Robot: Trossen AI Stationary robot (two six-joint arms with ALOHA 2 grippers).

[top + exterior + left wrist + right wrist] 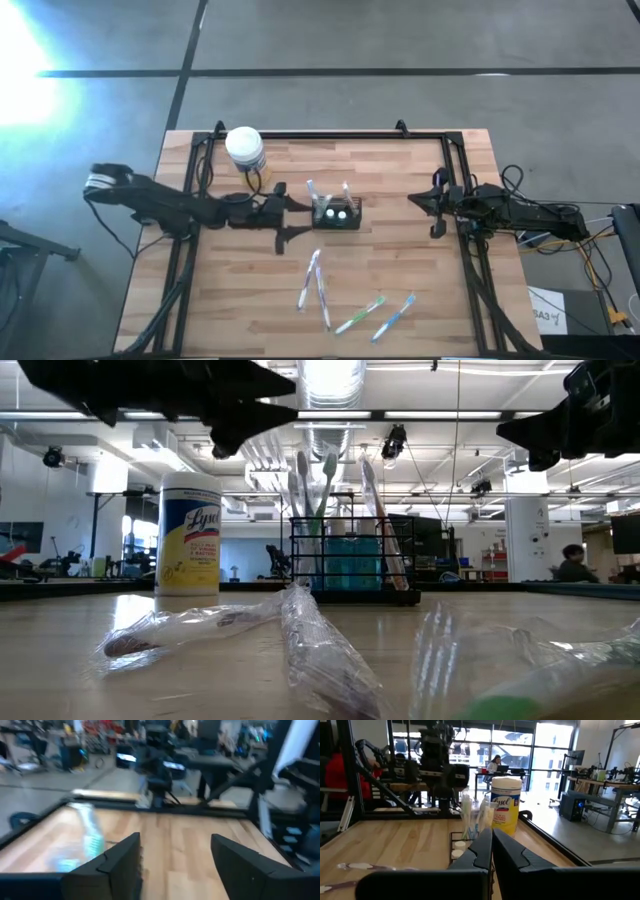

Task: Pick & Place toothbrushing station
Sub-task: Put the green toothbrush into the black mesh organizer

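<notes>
- Toothbrushing station (pixel 336 214) stands near the middle of the bench (pixel 400 290), a little toward the far edge; the left gripper (pixel 290 214) is just beside it, fingers spread wide and holding nothing.
- Round white-lidded wipes jar (pixel 245 150) with a yellow label stands near the far left corner, behind the left arm.
- Four wrapped toothbrushes lie loose toward the near edge: two clear-wrapped ones (pixel 314 288) crossing each other, one with green (pixel 359 315), one with blue (pixel 394 317).
- The station is a small black wire box with open slotted sides; three brushes (pixel 318 480) stand upright in it, and two white caps show from above.
- Right gripper (pixel 436 205) waits near the right edge, well apart from the station, fingers clenched on nothing.
</notes>
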